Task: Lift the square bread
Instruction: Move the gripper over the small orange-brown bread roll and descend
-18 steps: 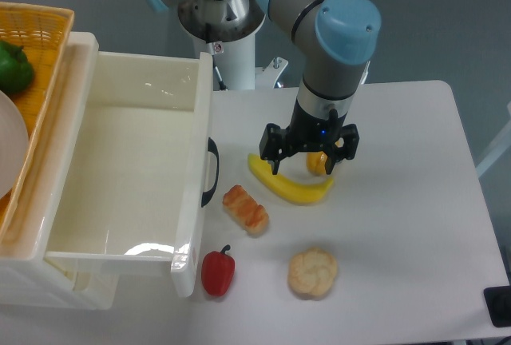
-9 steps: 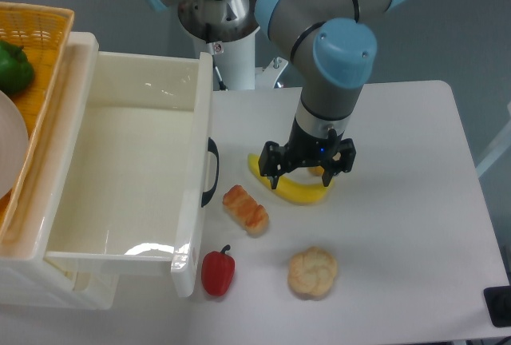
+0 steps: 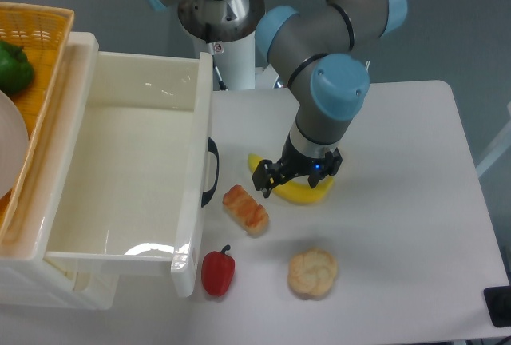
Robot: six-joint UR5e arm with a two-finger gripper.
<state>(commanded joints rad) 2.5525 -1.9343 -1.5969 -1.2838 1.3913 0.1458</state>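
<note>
So my fingers [image 3: 294, 179] are hanging spread apart with nothing between them, right over the banana [image 3: 302, 192] in the middle of the white counter [image 3: 399, 161]. You can see the two dark tips, one at the banana's left end and one over toward its right side. They don't touch the banana, they just hover well over it.

The square bread [image 3: 245, 208] is lying flat on the counter, down and to the left of my fingers, close but clearly apart from them. It's a blocky little orange-brown loaf sitting at a diagonal, just to the right of the black handle [image 3: 211, 171] on the big white drawer [image 3: 128, 177], which is pulled out.

Below the bread there's a red pepper [image 3: 217, 271] near the drawer's front corner, and to the right of that a round pale bun [image 3: 312, 272]. Bread, pepper and bun are all separate, none touching each other.

Far left there's an orange wicker basket [image 3: 40, 29] beside the drawer with a green pepper [image 3: 13, 67] in it, and a pale rounded thing at the edge I can't make out.
</note>
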